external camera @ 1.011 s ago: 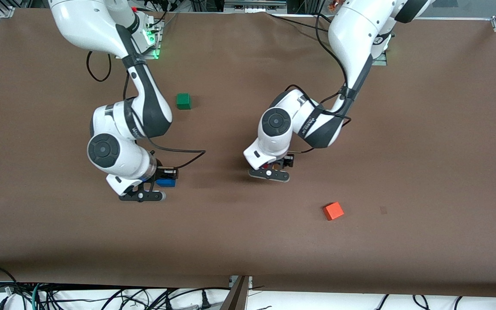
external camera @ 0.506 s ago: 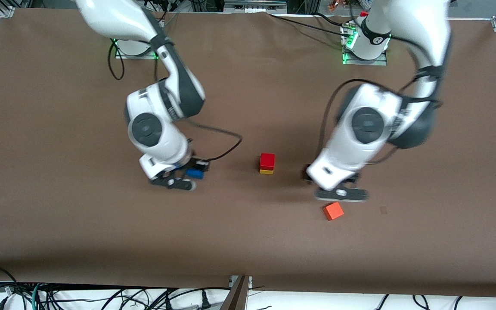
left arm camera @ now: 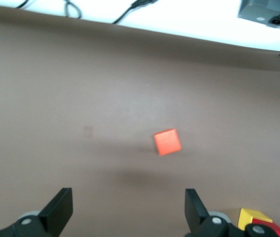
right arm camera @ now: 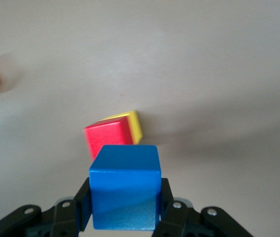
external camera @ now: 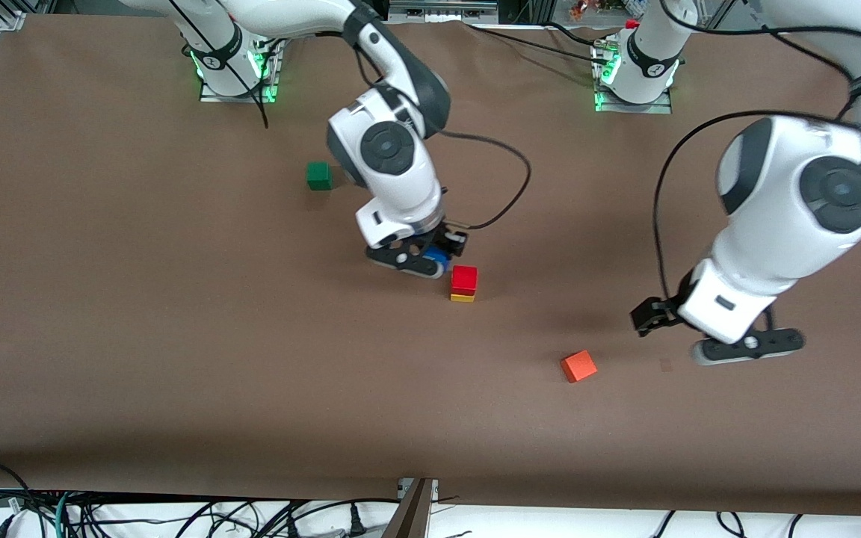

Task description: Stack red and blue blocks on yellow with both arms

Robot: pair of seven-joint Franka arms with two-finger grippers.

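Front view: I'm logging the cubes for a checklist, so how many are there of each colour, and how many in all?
Red matte cube, on the yellow one: 1
Yellow matte cube: 1
Blue matte cube, held in the right claw: 1
Green matte cube: 1
Orange matte cube: 1
Total: 5

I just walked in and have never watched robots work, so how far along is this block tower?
About halfway. Done: the red block already sits on the yellow block. In hand: the right gripper holds the blue block in the air beside that stack. The left gripper is open and empty, over bare table near the orange cube. Left: setting blue on top of red and letting go.
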